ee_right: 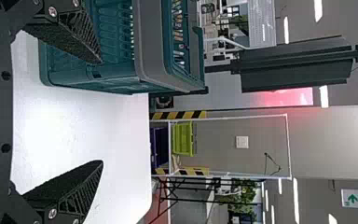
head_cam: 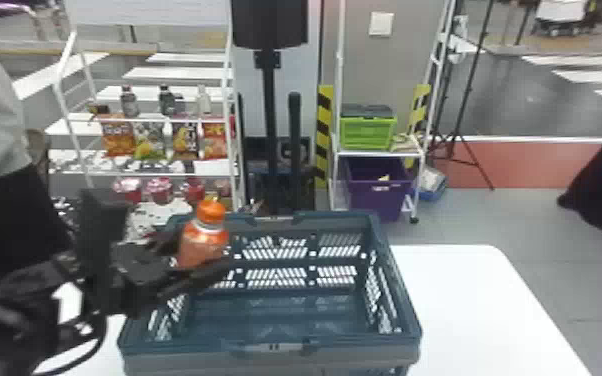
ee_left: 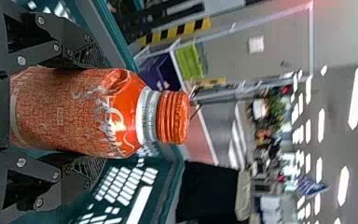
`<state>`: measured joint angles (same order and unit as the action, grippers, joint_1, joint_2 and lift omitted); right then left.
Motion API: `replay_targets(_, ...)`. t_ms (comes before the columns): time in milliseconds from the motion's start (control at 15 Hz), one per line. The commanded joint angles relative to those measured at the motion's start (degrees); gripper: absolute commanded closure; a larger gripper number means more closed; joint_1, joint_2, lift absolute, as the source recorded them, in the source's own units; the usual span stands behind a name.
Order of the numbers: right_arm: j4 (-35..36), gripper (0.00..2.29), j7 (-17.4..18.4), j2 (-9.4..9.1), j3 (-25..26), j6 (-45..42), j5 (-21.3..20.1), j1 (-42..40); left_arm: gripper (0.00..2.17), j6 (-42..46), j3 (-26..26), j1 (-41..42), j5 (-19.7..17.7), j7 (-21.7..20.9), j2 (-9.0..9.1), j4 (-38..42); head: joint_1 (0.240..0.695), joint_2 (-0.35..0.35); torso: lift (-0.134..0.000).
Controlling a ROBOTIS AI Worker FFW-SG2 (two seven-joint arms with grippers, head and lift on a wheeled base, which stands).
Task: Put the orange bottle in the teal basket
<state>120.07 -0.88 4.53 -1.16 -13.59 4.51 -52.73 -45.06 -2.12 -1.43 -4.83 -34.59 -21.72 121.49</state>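
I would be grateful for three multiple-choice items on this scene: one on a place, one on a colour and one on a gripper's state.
1. Where is the orange bottle?
A) In the purple bin
B) Between the left gripper's fingers
C) Lying on the floor

2. What colour is the table under the teal basket?
A) White
B) Red
C) Black

3. How does the right gripper stand?
A) Shut, empty
B) Shut on a bottle
C) Open, empty

1 B: the left wrist view shows a finger on either side of it.
2 A: the bare surface beside the basket is white.
3 C: its fingers are wide apart with nothing held between them.
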Motion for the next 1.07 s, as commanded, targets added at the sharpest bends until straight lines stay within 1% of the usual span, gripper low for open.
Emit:
replay_targets(0, 0.0, 0.13, -0.1, -0.66, 0.1, -0.2, -0.6, -0.1, 0.56, -0.6, -8.0, -8.4, 1.8, -2.1, -1.39, -8.9, 0.499, 0.0, 0.0)
replay_targets(67, 0.0, 0.13, 0.0, -0.75, 0.1, -0.3, -0.8, -0.2, 0.56, -2.0, -10.4, -11.8, 1.8, -3.1, -1.39, -12.5, 0.499, 0.0, 0.0)
replay_targets(200, 0.0, 0.13, 0.0, -0.75, 0.2, -0.3, -1.0, -0.4, 0.56, -5.2, -16.8, -19.6, 3.3, -6.9, -1.22, -20.9, 0.499, 0.0, 0.0)
replay_targets(267, -0.1, 0.13, 0.0, -0.75, 0.2, -0.3, -1.0, -0.4, 0.56, -6.4, -19.9, -22.7, 5.0, -8.7, -0.51, -24.8, 0.499, 0.0, 0.0)
replay_targets(333, -0.3, 0.13, -0.1, -0.84, 0.2, -0.3, -1.0, -0.4, 0.56, -7.5, -21.9, -24.9, 6.7, -10.6, 0.72, -28.0, 0.499, 0.0, 0.0)
replay_targets(400, -0.4, 0.13, 0.0, -0.75, 0.2, -0.3, -1.0, -0.3, 0.56, -9.4, -23.5, -27.2, 8.9, -12.9, 2.83, -31.8, 0.499, 0.0, 0.0)
replay_targets(467, -0.5, 0.13, 0.0, -0.75, 0.2, -0.3, -1.0, -0.2, 0.56, -9.7, -25.4, -29.2, 10.8, -13.8, 4.5, -35.5, 0.499, 0.0, 0.0)
replay_targets(533, -0.6, 0.13, 0.0, -0.75, 0.2, -0.3, -1.0, -0.2, 0.56, -10.5, -26.1, -30.9, 14.0, -15.5, 7.22, -39.6, 0.499, 0.0, 0.0)
replay_targets(600, -0.8, 0.13, 0.0, -0.75, 0.2, -0.3, -1.0, -0.2, 0.56, -10.3, -25.6, -31.5, 18.8, -18.3, 10.65, -43.5, 0.499, 0.0, 0.0)
replay_targets(667, -0.9, 0.13, 0.0, -0.75, 0.2, -0.3, -1.0, -0.2, 0.56, -9.6, -24.9, -32.1, 24.8, -20.4, 14.08, -47.2, 0.499, 0.0, 0.0)
replay_targets(800, -1.2, 0.13, 0.0, -0.66, 0.2, -0.3, -1.0, -0.2, 0.56, -2.4, -19.9, -31.7, 38.0, -24.8, 21.11, -53.0, 0.499, 0.0, 0.0)
replay_targets(867, -1.2, 0.13, 0.0, -0.75, 0.2, -0.3, -1.0, -0.4, 0.56, -0.4, -20.2, -31.9, 39.5, -25.0, 21.81, -54.6, 0.499, 0.0, 0.0)
replay_targets(1000, -1.2, 0.13, 0.0, -0.66, 0.2, -0.5, -1.0, -0.4, 0.56, 0.1, -21.0, -33.2, 40.1, -26.0, 21.87, -57.9, 0.499, 0.0, 0.0)
